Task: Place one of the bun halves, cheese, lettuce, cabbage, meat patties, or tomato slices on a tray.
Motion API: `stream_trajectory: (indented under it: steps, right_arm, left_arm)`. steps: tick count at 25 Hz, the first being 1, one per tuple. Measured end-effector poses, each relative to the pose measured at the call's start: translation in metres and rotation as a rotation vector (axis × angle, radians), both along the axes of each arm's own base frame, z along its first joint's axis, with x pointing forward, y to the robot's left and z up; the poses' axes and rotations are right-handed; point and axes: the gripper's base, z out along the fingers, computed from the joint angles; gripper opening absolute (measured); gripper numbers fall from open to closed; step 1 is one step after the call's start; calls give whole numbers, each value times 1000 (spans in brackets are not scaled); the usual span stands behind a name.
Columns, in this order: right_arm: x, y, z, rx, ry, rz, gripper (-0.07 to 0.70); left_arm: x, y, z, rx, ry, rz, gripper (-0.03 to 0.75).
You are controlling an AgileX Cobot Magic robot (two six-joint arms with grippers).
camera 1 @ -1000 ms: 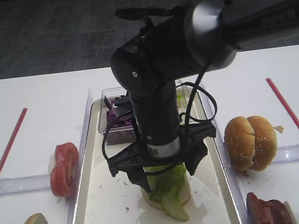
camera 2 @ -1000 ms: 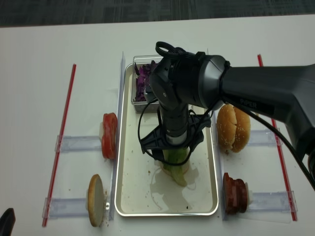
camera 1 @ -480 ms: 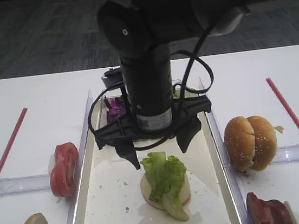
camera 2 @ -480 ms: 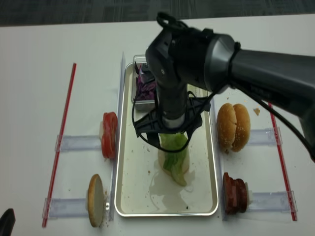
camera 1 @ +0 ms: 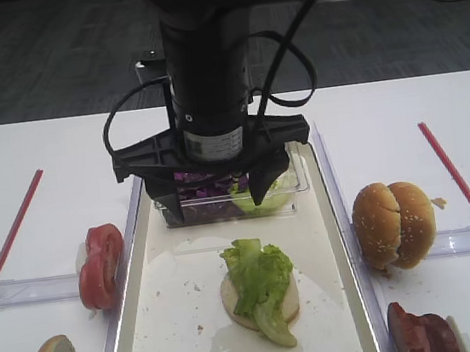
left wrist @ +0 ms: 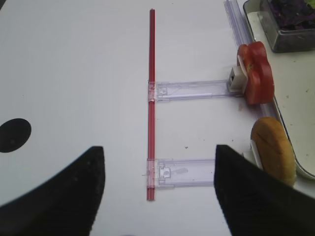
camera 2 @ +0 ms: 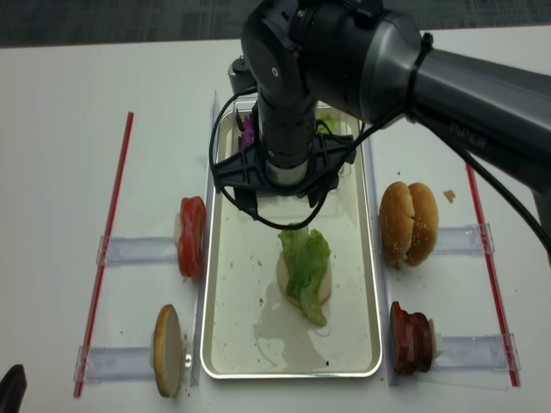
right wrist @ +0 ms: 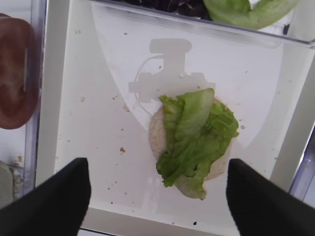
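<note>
With the lettuce (camera 1: 259, 278) now lying on the bun half (right wrist: 162, 136) in the middle of the tray (camera 1: 154, 323), I should lift my empty, wide-apart right pincer (camera 1: 214, 197) straight up, clear of the leaf.

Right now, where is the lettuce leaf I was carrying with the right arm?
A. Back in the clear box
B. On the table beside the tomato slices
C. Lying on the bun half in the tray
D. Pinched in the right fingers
C: the lettuce lies on the bun half in the tray, and the open right gripper holds nothing.
</note>
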Motion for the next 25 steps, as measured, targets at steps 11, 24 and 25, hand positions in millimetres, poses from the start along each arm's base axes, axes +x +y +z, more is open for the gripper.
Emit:
stream_trajectory:
  steps: [11,24,25]
  right_arm:
    - [0,-1,6,11,-8,-3,591]
    - [62,-75,6,-2,-25,-84,591]
    - [68,-84,6,-4,-27,-95,591]
  left_arm:
    - [0,0,0,0,0,0,438]
    - [0,0,0,0,0,0,438]
    - [0,0,0,0,0,0,438]
